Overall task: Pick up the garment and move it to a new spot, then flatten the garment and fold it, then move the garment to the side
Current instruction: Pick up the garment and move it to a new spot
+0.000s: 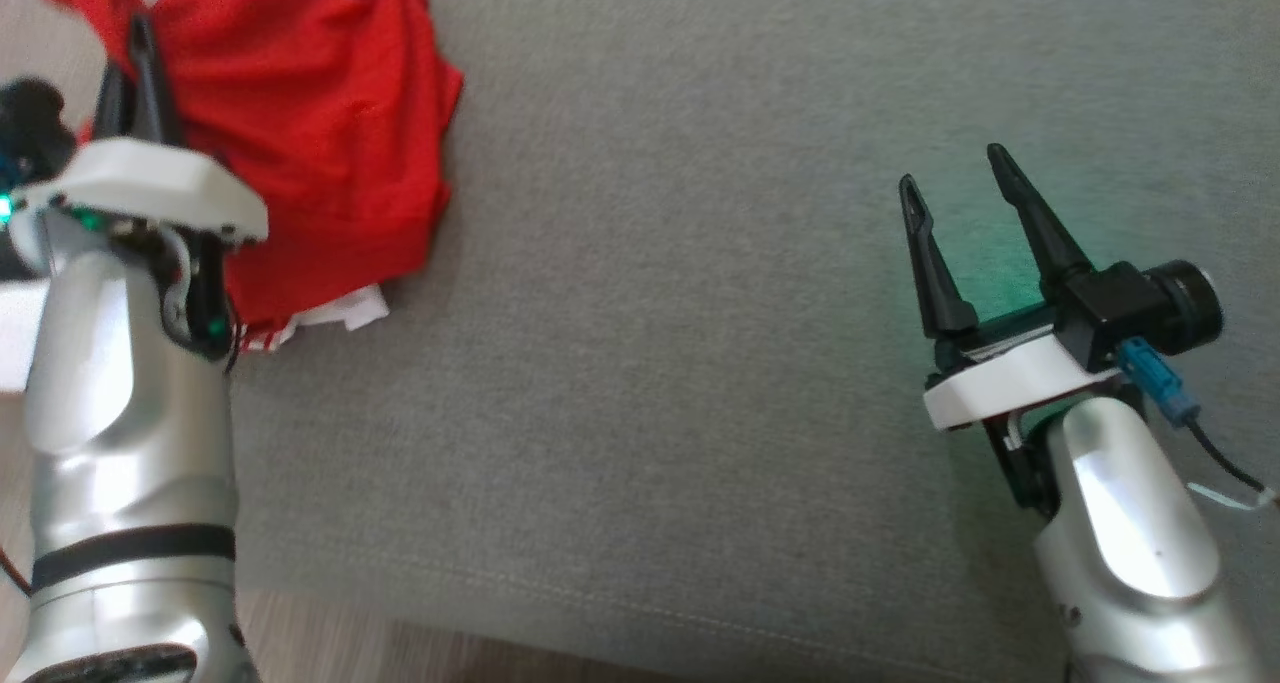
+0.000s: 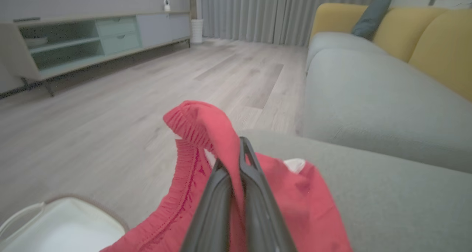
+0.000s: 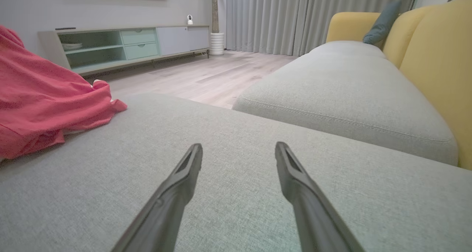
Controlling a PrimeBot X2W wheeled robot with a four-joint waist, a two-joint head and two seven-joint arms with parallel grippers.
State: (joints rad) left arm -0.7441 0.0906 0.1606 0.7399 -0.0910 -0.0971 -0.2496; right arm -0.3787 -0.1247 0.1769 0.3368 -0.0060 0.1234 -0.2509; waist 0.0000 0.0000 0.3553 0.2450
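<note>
The garment [image 1: 320, 133], a bright red jersey with white trim, lies crumpled at the far left of the grey cushion [image 1: 700, 363]. My left gripper [image 1: 135, 53] is at its left edge, fingers pressed together. In the left wrist view the dark fingers [image 2: 254, 193] pinch a fold of the garment [image 2: 206, 126], whose gathered hem rises above the tips. My right gripper [image 1: 955, 178] hovers over bare cushion at the right, open, with nothing between its fingers [image 3: 184, 178]. From the right wrist view the garment [image 3: 44, 97] lies heaped at the far left.
The cushion's front seam runs along the bottom of the head view. Wooden floor [image 2: 110, 108] lies beyond its left edge, with a white container [image 2: 55, 226] beside it. A sofa [image 3: 350, 97] with yellow backrests stands to the right, and a low cabinet [image 3: 129, 45] lines the wall.
</note>
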